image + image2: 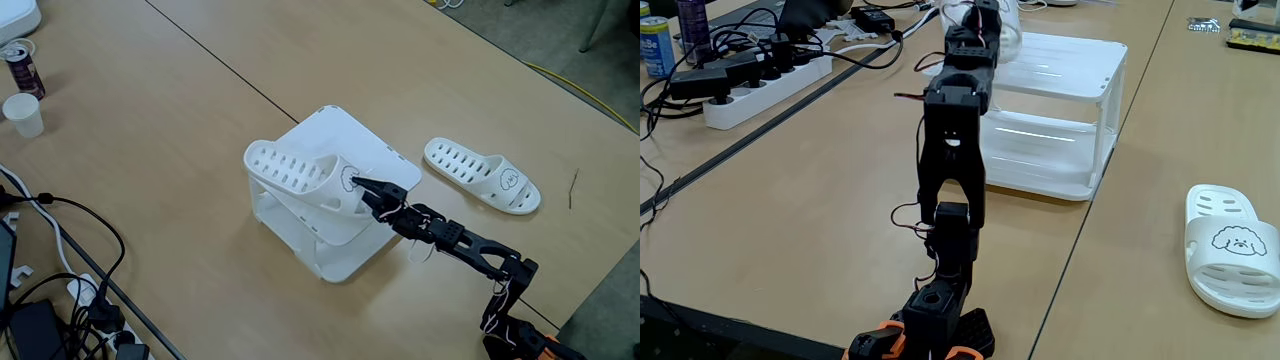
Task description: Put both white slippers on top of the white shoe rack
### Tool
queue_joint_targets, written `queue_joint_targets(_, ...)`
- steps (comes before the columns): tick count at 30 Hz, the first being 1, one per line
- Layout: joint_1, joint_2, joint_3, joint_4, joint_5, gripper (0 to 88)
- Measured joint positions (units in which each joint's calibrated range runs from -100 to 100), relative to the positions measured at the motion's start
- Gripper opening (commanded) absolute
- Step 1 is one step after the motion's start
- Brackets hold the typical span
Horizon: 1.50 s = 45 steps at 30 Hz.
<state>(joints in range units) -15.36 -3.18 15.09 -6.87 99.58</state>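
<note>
**One slipper at the rack, one still on the table**

Item 1. White slipper, slotted footbed up, lying tilted on the near-left part of the white shoe rack in a fixed view. Its heel overhangs the rack's left edge. Its strap end, with the drawn face, points toward me. My pincer is at that strap, fingers closed on it or nearly so; how tight the grip is I cannot tell from these views.

Item 2. Second white slipper, flat on the wooden table, well apart from the rack, to the right of my arm in both fixed views. Its long axis runs roughly along my reach, strap end farther right in the view from above.

Item 3. Relation for the next move: the held slipper lies straight ahead of my pincer, long axis in line with my arm.

Item 4. Surroundings: paper cup, drink can, power strip with cables.
</note>
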Motion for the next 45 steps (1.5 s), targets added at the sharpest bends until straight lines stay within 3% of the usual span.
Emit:
queue_joint_targets(19,3.0,4.5,-1.1,0.0,0.0,1.9)
queue_joint_targets(27,3.0,4.9,-1.2,0.0,0.0,26.8)
queue_joint_targets(45,0.7,4.9,-3.1,0.0,0.0,27.1)
